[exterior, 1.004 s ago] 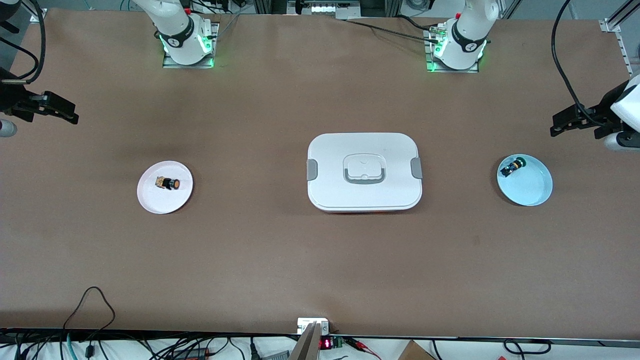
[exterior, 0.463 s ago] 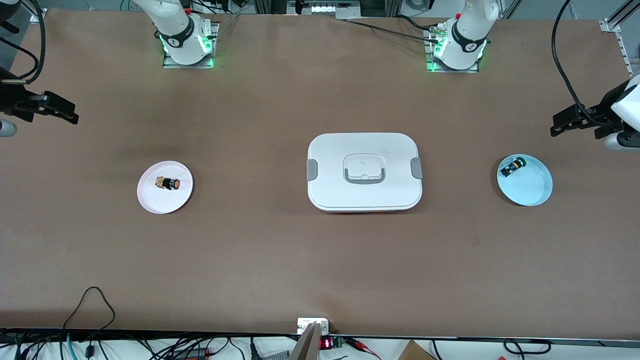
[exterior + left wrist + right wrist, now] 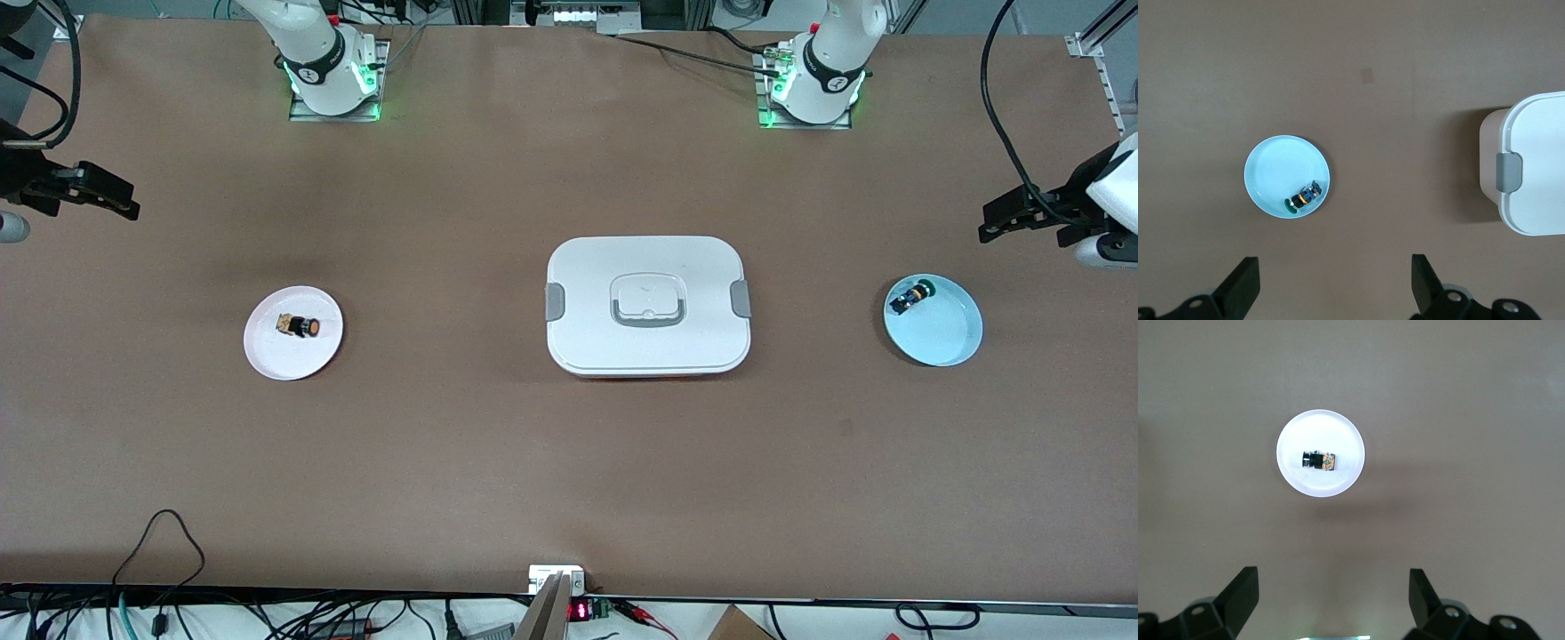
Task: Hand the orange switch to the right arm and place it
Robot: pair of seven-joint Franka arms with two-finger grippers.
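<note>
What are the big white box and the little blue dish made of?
The white box looks like hard plastic: smooth, matte lid with rounded corners, molded grey clips and a grey handle. The blue dish is smooth and slightly glossy with a thin raised rim, so probably plastic, though glazed ceramic can't be ruled out. It holds the green-capped switch.

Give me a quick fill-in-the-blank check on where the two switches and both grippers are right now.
1. The tiny orange-capped push-button switch lies on the round ____ plate.
2. The green-capped switch lies in the shallow light ____ dish.
3. The closed white lidded box sits ____ the two dishes.
4. The left gripper and right gripper both stand ____, holding nothing.

Missing words: white; blue; between; open
</note>
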